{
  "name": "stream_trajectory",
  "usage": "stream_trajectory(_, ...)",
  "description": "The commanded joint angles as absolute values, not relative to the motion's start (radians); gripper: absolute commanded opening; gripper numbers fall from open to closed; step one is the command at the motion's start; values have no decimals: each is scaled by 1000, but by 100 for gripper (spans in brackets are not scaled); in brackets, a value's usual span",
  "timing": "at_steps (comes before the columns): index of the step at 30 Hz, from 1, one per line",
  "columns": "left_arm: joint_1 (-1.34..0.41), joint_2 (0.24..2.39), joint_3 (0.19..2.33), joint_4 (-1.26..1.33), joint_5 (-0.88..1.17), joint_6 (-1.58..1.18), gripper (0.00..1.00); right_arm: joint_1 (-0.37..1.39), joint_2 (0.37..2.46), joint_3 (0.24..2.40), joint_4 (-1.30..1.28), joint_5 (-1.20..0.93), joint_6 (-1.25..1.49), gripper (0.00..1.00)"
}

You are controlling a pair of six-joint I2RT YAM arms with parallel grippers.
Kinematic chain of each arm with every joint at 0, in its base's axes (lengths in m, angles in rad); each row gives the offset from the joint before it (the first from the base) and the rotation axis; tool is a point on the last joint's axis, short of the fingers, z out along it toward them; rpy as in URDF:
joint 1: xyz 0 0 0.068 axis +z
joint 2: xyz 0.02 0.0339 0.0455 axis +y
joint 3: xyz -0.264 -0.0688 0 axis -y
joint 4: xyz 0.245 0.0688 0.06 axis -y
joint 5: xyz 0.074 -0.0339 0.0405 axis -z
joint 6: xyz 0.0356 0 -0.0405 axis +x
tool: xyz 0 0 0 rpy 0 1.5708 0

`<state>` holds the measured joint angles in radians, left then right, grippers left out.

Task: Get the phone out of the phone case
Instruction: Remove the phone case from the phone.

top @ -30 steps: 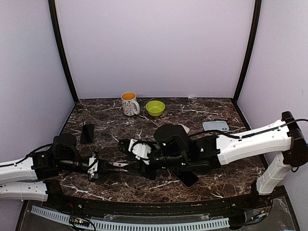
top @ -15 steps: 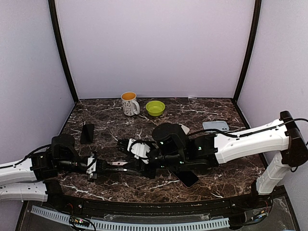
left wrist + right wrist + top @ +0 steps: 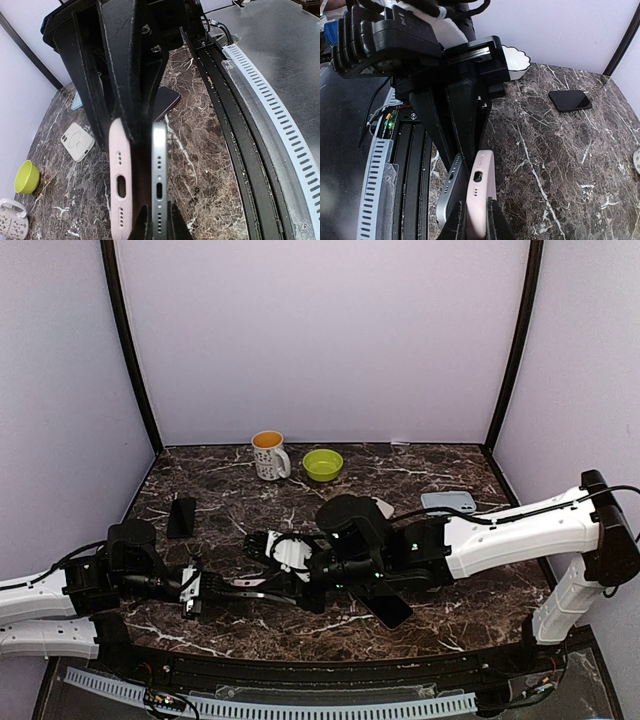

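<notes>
Partly, right tool (image 3: 122, 112) hides phone (image 3: 159, 185) and case (image 3: 121, 185).

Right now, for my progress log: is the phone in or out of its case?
Partly out: phone and pink case stand apart at the port end; far end hidden.

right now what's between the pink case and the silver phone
One of the right arm's black fingers sits between pink case and silver phone; the left wrist view shows it.

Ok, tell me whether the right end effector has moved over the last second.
Yes. In the top view the right end effector has edged slightly left, judged against the mug at the back.
</notes>
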<state>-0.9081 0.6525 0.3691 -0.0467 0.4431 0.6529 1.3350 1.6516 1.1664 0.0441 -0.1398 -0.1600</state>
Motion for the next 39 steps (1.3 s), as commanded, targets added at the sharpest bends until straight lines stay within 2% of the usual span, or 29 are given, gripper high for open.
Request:
stream_trajectory(1,-905,625,394,81,374,628,0,1358,1648,1138,29,-185,-132,0)
stream_trajectory(39,-895,752,701,-51,205,646,0,1418,1595,988,74,-161,-138,0)
